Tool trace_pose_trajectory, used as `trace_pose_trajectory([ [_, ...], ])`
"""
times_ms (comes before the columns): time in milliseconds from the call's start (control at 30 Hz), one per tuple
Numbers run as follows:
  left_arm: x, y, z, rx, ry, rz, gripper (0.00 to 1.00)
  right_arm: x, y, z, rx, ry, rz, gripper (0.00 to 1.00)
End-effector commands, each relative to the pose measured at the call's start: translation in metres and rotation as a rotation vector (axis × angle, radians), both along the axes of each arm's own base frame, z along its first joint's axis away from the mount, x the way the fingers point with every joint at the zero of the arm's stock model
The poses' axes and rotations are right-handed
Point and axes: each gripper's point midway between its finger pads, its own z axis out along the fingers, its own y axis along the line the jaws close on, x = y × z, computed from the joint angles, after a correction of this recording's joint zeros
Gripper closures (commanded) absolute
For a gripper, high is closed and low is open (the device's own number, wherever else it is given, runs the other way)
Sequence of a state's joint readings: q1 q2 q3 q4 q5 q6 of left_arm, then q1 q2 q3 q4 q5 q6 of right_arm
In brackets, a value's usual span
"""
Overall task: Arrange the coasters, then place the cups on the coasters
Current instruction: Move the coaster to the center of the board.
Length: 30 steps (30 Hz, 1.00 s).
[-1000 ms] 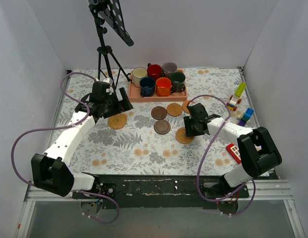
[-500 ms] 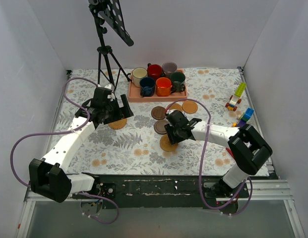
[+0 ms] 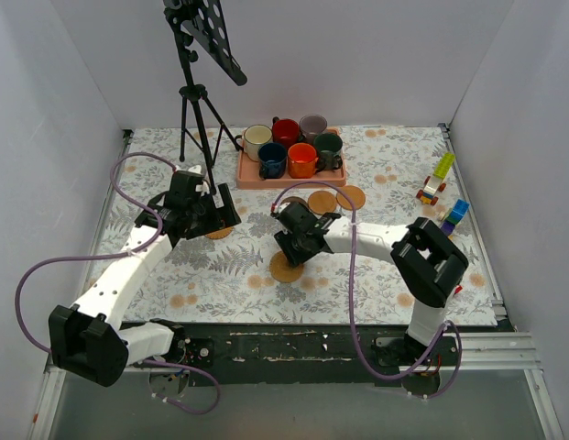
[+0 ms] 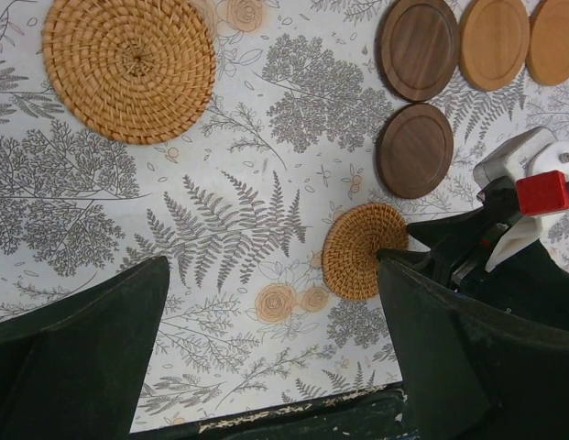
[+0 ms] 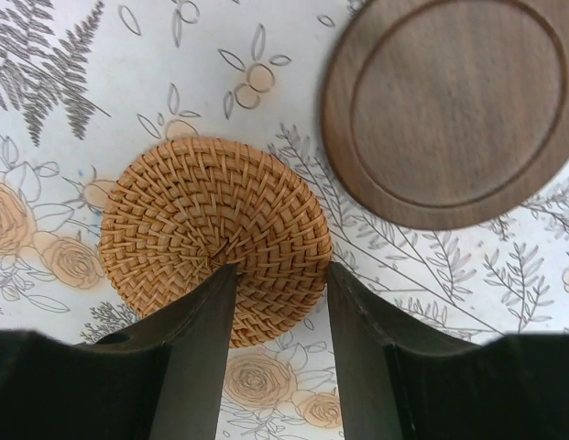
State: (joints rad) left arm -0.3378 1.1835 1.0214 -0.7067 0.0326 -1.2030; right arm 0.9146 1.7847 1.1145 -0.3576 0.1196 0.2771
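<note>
Six cups (image 3: 291,147) stand together on the pink tray (image 3: 266,181) at the back. My right gripper (image 5: 279,270) is open and low over a small woven coaster (image 5: 202,211). One fingertip lies over the coaster's middle, the other at its edge. From above, that coaster (image 3: 284,269) lies near the table's centre, just in front of the right gripper (image 3: 291,246). Two dark brown coasters (image 4: 419,46) (image 4: 414,149) and two tan wooden ones (image 4: 493,41) (image 4: 552,41) lie behind it. My left gripper (image 4: 273,270) hangs wide open above the cloth, with a larger woven coaster (image 4: 128,69) close by.
A black tripod stand (image 3: 197,110) rises at the back left, close behind the left arm. Toy bricks (image 3: 440,179) (image 3: 454,215) lie along the right edge. The right arm's cable loops over the coasters. White walls close in three sides.
My right gripper has swept left and nearer, and the small woven coaster has slid with it from right of centre to the middle. My left gripper has shifted slightly.
</note>
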Motion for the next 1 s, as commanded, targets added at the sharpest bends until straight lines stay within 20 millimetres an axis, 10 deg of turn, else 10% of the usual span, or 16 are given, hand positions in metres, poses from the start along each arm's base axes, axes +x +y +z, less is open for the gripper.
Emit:
trace_pose_trajectory([
  [0,-0.006,0.01,0.001,0.03,-0.013,0.036,0.02,-0.027,0.005,-0.032,-0.052,0.125,0.072,0.5],
  [967,-0.016,0.022,-0.017,0.087,0.008,0.041,0.02,-0.003,0.096,-0.027,0.096,0.209,0.115,0.52],
])
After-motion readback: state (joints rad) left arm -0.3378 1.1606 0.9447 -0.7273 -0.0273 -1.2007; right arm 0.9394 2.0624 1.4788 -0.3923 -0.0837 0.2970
